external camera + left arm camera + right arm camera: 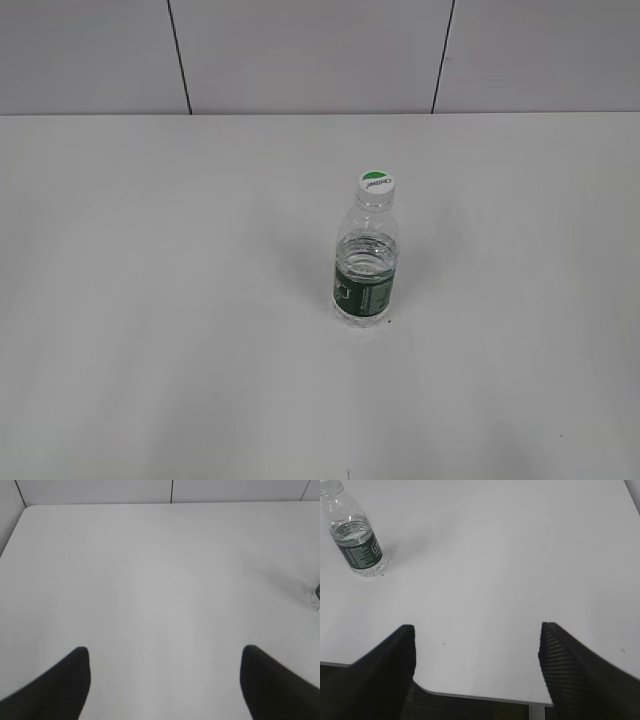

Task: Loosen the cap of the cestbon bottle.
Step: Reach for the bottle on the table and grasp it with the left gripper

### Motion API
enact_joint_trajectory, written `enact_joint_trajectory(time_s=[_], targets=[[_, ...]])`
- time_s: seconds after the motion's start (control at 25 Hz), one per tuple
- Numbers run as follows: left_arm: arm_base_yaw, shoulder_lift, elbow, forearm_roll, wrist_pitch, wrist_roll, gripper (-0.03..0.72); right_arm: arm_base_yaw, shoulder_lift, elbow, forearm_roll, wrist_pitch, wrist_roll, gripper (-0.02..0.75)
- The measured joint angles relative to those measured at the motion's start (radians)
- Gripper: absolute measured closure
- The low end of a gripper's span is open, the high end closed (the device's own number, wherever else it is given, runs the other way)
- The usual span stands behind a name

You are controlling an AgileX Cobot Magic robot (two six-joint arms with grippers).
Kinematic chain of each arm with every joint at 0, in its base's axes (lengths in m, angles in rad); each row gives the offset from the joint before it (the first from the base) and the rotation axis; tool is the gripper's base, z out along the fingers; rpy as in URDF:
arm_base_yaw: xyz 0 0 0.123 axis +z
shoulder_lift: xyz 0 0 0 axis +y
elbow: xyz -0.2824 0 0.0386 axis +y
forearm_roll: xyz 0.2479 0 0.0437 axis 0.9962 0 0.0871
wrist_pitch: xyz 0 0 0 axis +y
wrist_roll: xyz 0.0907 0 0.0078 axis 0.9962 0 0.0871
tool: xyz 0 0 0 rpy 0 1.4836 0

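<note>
The cestbon bottle (pixel 366 270) stands upright near the middle of the white table, clear and ribbed with a dark green label band. Its white and green cap (pixel 378 184) sits on the neck. The bottle also shows at the top left of the right wrist view (pixel 356 540), and only its edge shows at the right border of the left wrist view (pixel 315 596). My left gripper (pixel 165 655) is open and empty over bare table, far left of the bottle. My right gripper (pixel 476 630) is open and empty above the table's near edge. Neither gripper shows in the exterior view.
The white table (pixel 150 300) ends at a grey panelled wall (pixel 300 50) at the back. The table's front edge and dark floor (pixel 470 707) show under my right gripper. The table's far left corner (pixel 27 510) shows in the left wrist view.
</note>
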Motion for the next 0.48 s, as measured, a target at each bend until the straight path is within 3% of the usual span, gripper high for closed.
enact_joint_trajectory(time_s=[0.48], targets=[[0.000, 0.005, -0.008, 0.009, -0.018, 0.000, 0.137, 0.000, 0.000, 0.000, 0.000, 0.000, 0.000, 0.152]])
